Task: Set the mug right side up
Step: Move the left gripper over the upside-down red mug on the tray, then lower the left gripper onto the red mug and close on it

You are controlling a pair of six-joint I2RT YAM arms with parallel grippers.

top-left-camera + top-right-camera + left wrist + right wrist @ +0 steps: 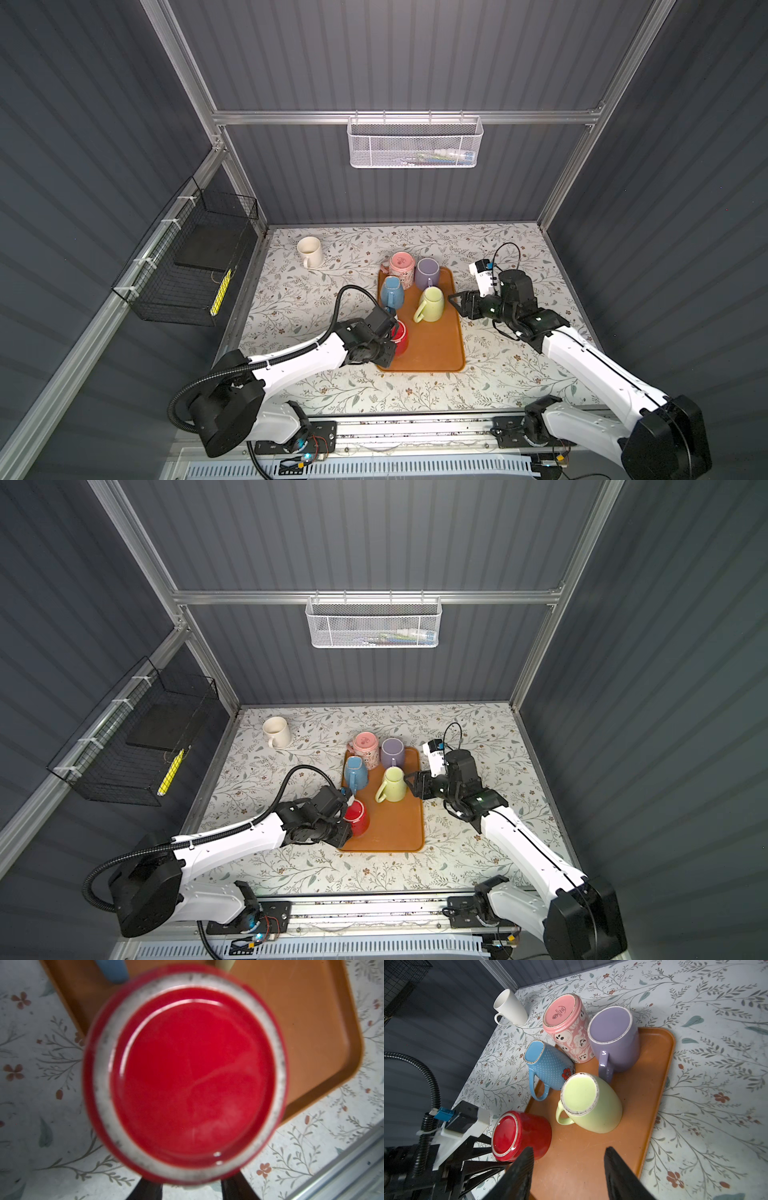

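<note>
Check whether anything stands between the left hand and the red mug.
Nothing visible does. The left hand is against the inverted red mug on the tray, its fingers vanishing behind the mug's base in the left wrist view. The blue mug stands aside.

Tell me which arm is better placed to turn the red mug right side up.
Left. The left claw straddles the upside-down red mug on the tray; a firm grip cannot be confirmed. The right claw hangs open and empty, nearer the green mug.
</note>
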